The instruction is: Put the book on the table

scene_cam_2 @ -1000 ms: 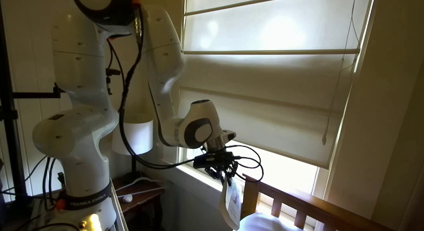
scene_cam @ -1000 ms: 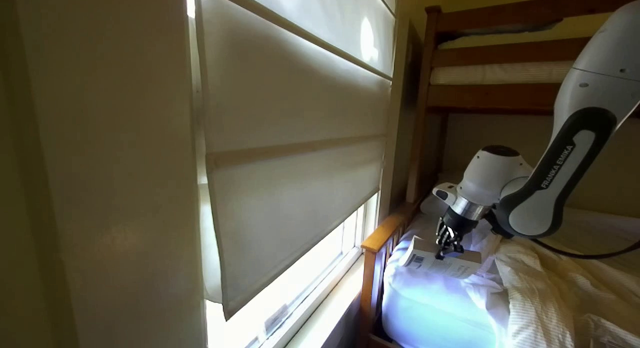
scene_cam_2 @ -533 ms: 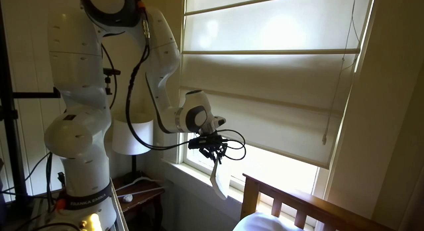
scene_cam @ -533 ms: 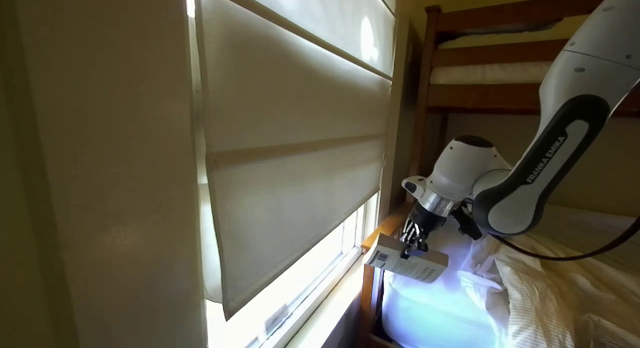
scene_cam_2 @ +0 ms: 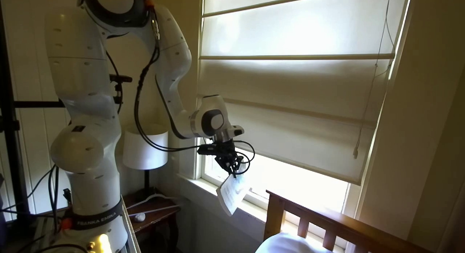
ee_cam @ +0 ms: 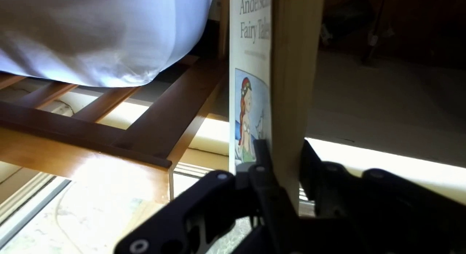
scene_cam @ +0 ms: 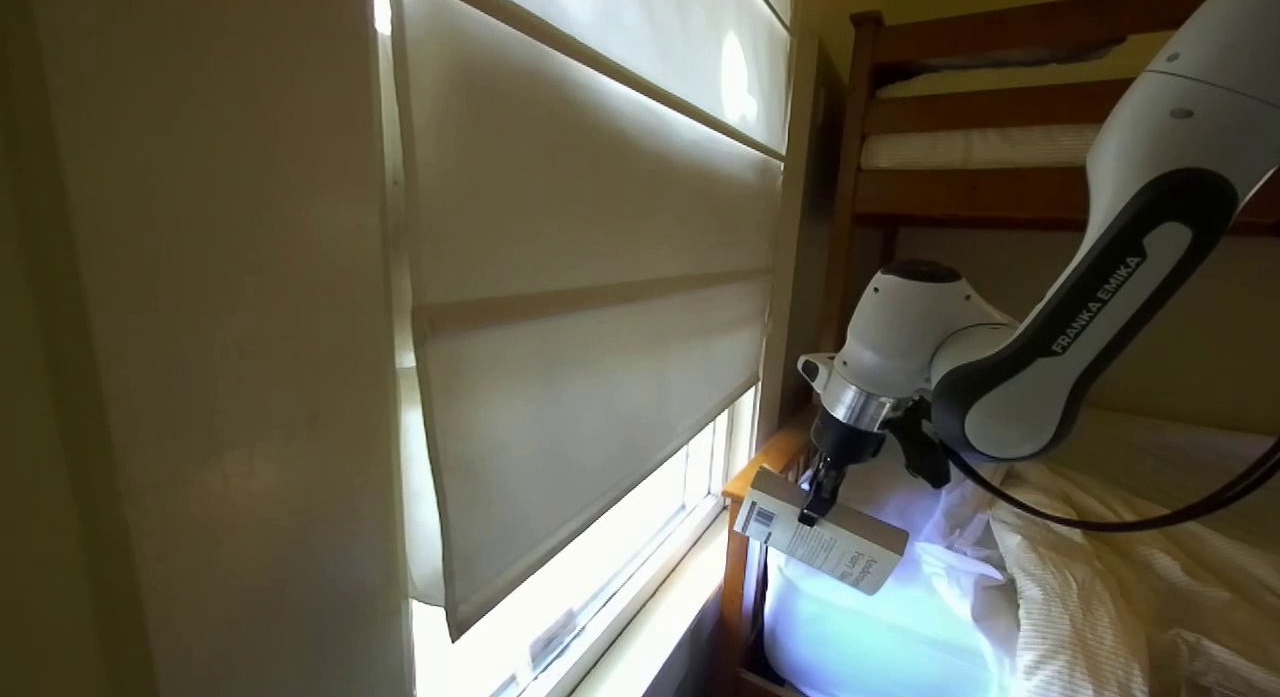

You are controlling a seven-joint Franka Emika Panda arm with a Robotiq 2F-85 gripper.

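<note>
Book (scene_cam: 825, 549), one: you are holding its long edge in the jaws, long axis slanting beneath them; the surface (scene_cam_2: 157, 215), likely target, is standing apart, toward the base (scene_cam_2: 95, 223).

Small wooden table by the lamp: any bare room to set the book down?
In an exterior view, two bare strips show on the small wooden table: between the pale rod and the table's near edge, and between rod and hanger-like piece. Crowded: back, around the lamp; picture left, by the round white thing. Both may be tight for the book.
</note>
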